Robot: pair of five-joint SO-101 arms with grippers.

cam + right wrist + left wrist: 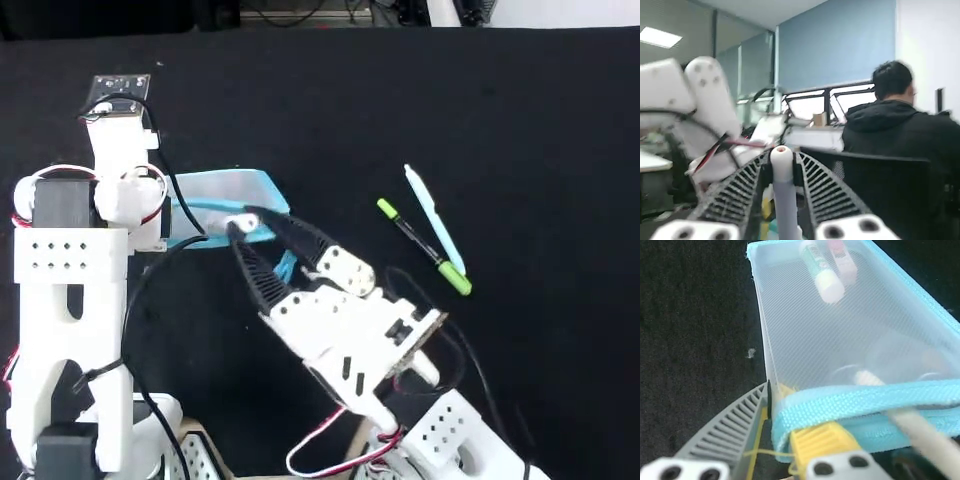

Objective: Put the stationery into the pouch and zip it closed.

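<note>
The translucent pouch (228,190) with light blue zipper trim lies at the table's left-centre. My left gripper (774,399) is shut on the pouch's (840,335) open edge, holding the blue trim between a grey and a yellow finger. Inside lie a green-and-white stick (819,271) and a pink one (842,260). My right gripper (245,224) is shut on a white pen (782,190), whose tip (240,222) is at the pouch mouth. The same white pen (922,435) enters beside the zipper trim. A green marker (425,246) and a light blue pen (434,218) lie on the table to the right.
The black table (520,120) spreads open behind and to the right of the pens. The left arm's white body (70,270) stands at the left edge. Cables run along the front by the right arm's base (440,430).
</note>
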